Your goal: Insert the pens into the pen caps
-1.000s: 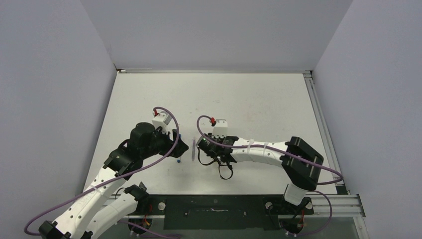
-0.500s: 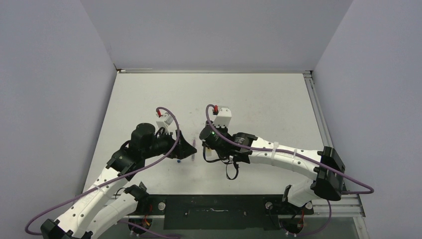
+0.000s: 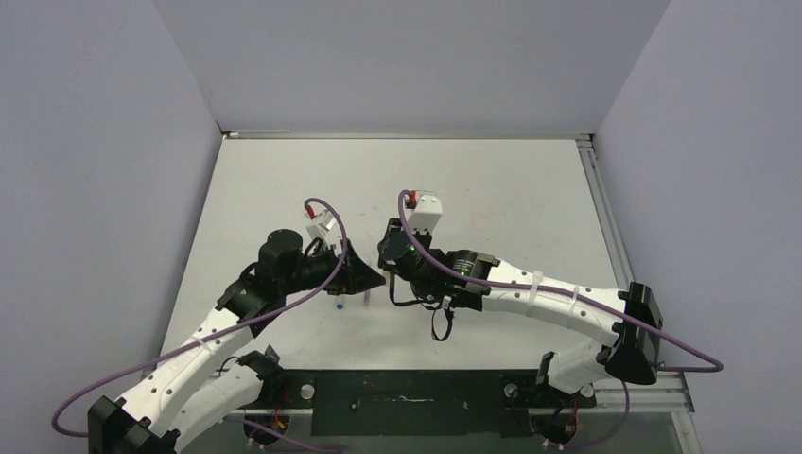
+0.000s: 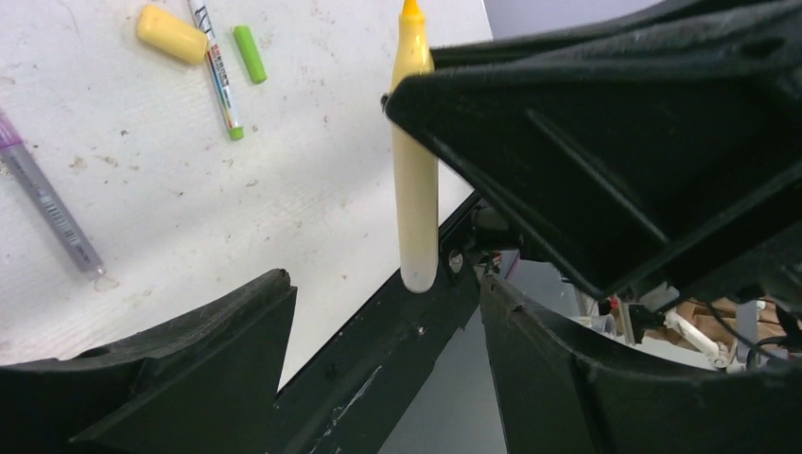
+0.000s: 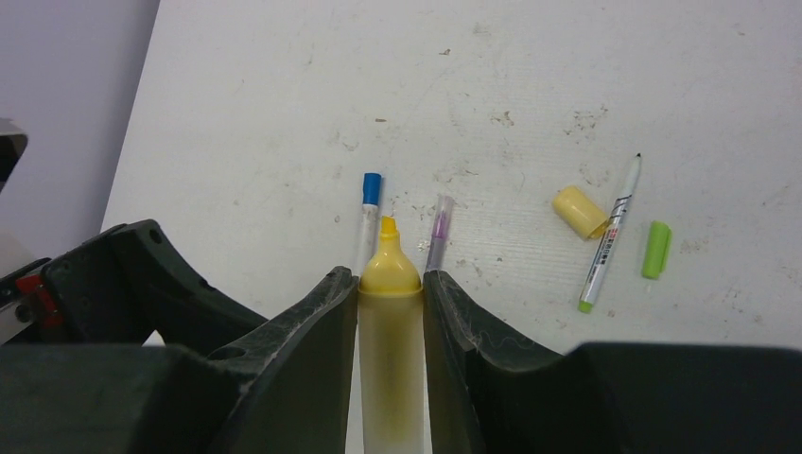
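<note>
Two robot arms meet nose to nose over a scuffed white table [image 5: 567,76]. The right gripper [image 5: 390,276] has its fingers pressed against both sides of a yellow marker [image 5: 390,378] and holds it clear of the surface, uncapped tip pointing away from the wrist. Facing it, the left gripper [image 4: 386,284] has its jaws spread wide and grips nothing. In the left wrist view the marker's blunt rear end sits just above the gap between the two fingers and touches neither. The marker's yellow cap [image 5: 579,210] lies loose on the table, off to the right in the right wrist view, just beside a slim white pen with a green end [image 5: 610,236]. A green cap [image 5: 655,250] lies near that pen on its far side, apart from it. Beyond the marker's tip in the same view, two more pens rest side by side on the table: a thin pen with a blue end [image 5: 369,213] to the left and a thin purple pen [image 5: 440,232] to the right. Whether these two are capped cannot be told from the pictures. From the overhead camera the pens and caps are largely hidden behind the two grippers, which sit close together near the middle of the table, towards its front edge.
</note>
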Controlling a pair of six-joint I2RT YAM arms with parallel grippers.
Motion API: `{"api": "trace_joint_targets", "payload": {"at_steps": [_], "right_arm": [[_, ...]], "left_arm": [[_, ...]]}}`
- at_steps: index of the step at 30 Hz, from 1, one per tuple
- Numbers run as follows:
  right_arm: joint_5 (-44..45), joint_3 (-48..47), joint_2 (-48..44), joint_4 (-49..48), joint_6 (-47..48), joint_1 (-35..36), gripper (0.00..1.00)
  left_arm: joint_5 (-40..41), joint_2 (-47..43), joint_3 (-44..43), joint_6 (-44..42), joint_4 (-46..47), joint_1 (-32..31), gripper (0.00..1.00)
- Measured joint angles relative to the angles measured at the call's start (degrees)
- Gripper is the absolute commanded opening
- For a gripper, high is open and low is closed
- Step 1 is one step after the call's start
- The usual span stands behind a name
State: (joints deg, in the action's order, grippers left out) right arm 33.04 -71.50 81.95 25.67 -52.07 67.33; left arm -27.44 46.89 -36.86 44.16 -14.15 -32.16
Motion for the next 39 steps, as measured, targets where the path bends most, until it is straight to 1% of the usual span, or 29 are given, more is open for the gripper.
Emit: {"api": "trace_joint_targets", "payload": {"at_steps": [4,7,14,19,25,32,33,38,39], "right_arm": [[0.0,-0.4,0.0,-1.0,0.3,0.8,0.05],[0.2,-0.6,0.0,-1.7,0.3,1.1,0.05],[0.5,-1.0,0.0,-2.5,0.3,1.8,0.05],[0.6,-1.5,0.0,-2.9,0.3,2.0,0.05],[0.5,-1.5,0.0,-2.9,0.2,2.1,0.05],[0.3,-1.5,0.0,-2.9,-0.7,2.1,0.05],[0.3,-1.5,0.0,-2.9,-0.7,2.1,0.05],[0.3,-1.5,0.0,-2.5,-0.9,2.1,0.06],[0.3,-1.5,0.0,-2.5,-0.9,2.1,0.08]], "left_arm": [[-0.3,1.7,0.0,2.3,3.7,0.0,0.69],[-0.3,2.6,0.3,3.3,5.2,0.0,0.66],[-0.3,4.5,1.0,5.2,7.7,0.0,0.56],[-0.4,4.9,2.1,7.2,11.5,0.0,0.49],[-1.4,5.1,3.6,10.1,16.2,0.0,0.33],[-3.4,5.2,3.8,11.9,19.6,-0.1,0.05],[-3.5,5.2,3.8,12.0,20.0,-0.1,0.00],[-3.9,5.2,4.4,12.2,20.7,-0.1,0.00],[-3.9,5.2,4.4,12.2,20.7,-0.1,0.00]]}}
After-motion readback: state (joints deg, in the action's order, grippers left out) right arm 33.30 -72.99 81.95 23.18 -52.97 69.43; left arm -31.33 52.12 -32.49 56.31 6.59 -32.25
